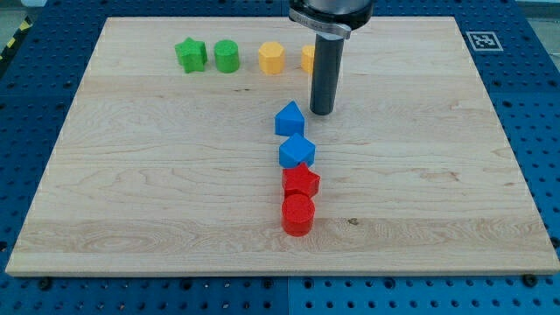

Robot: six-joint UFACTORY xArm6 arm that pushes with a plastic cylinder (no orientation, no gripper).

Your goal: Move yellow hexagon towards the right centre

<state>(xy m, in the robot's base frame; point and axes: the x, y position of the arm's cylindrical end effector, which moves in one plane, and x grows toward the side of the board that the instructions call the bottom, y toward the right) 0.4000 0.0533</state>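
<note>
Tip (pixel 321 112) (below-right) — yellow hexagon (pixel 272 58)

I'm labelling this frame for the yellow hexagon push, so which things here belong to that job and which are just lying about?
Belongs to the job:
yellow hexagon
my tip, below and to the view's right of the hexagon, not touching it

Just lying about:
second yellow block, partly hidden behind the rod
green star
green cylinder
two blue blocks
red star
red cylinder

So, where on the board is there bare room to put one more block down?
The board is bare right of my tip, and left of the middle column: two blue blocks, red star, red cylinder. Crowded: the top row, green star, green cylinder, yellow hexagon.
</note>
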